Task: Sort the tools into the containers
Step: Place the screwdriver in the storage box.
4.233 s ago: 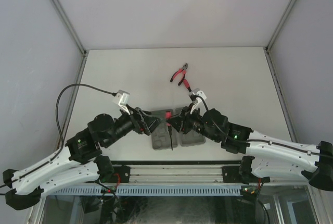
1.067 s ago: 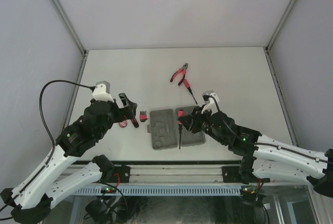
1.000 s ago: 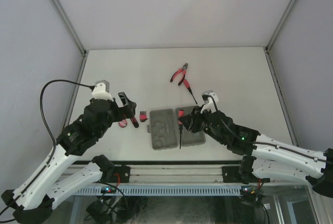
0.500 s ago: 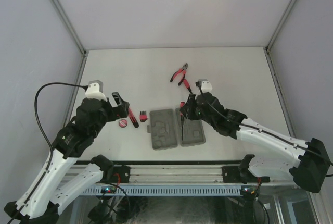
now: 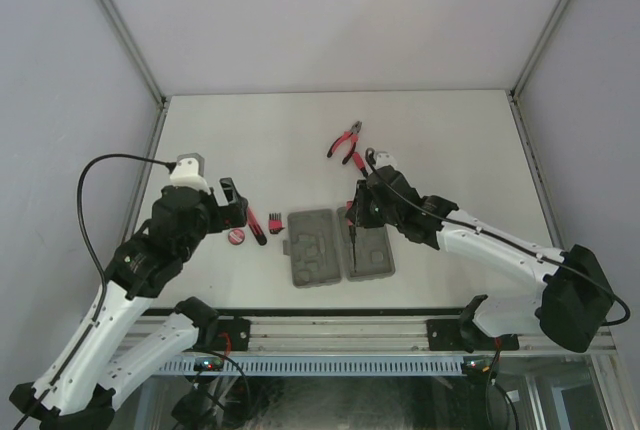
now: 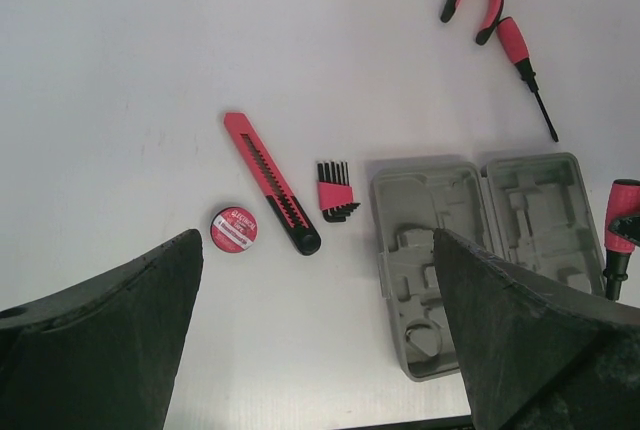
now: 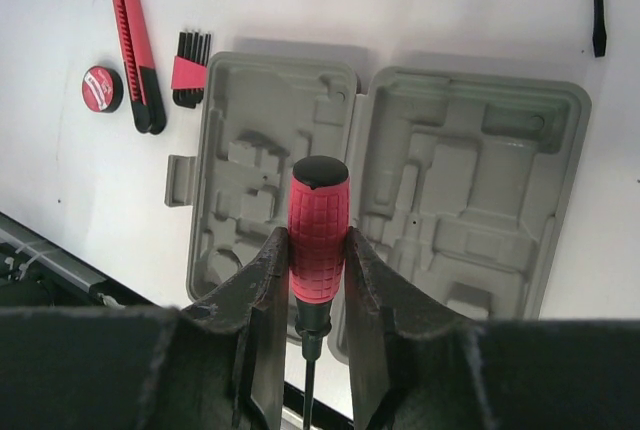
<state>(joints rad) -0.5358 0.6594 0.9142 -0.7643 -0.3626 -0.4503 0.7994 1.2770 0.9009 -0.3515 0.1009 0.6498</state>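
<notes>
Right gripper (image 7: 318,250): clamped on red-handled screwdriver (image 7: 318,210) over the open grey case (image 7: 470,180), pliers (image 5: 347,140) at its 12 o'clock. Left gripper (image 6: 318,250): spread wide, holding nothing.

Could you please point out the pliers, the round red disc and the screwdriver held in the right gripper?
Pliers (image 6: 493,2): left wrist view, on one red handle.
Round red disc (image 6: 233,229): left wrist view, centre of its face.
Screwdriver (image 7: 318,215): right wrist view, middle of its red grip.
</notes>
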